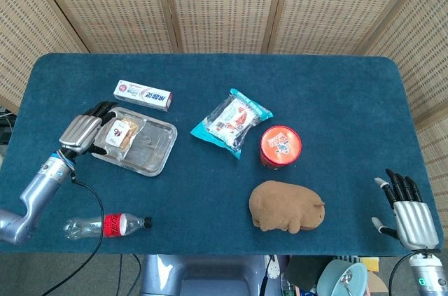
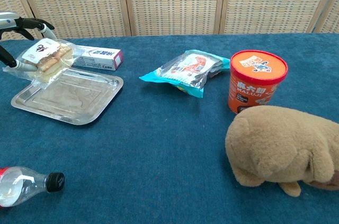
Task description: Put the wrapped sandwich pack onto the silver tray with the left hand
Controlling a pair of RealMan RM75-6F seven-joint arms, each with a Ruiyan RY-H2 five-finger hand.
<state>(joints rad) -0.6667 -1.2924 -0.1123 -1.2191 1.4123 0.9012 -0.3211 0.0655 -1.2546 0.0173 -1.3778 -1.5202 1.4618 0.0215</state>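
The wrapped sandwich pack [image 1: 120,134] [image 2: 46,59], clear film with a white label, hangs just above the left part of the silver tray [image 1: 150,149] [image 2: 79,102]. My left hand [image 1: 82,132] [image 2: 18,25] grips it from the left side, fingers curled round the wrapper. In the chest view the pack hovers over the tray's far left corner, apart from the metal. My right hand [image 1: 407,208] stands at the table's near right corner, fingers spread, holding nothing.
A toothpaste box [image 1: 144,94] lies behind the tray. A snack bag [image 1: 231,120], an orange cup [image 1: 281,145] and a brown plush toy [image 1: 287,206] sit in the middle. A plastic bottle [image 1: 105,225] lies near the front left edge.
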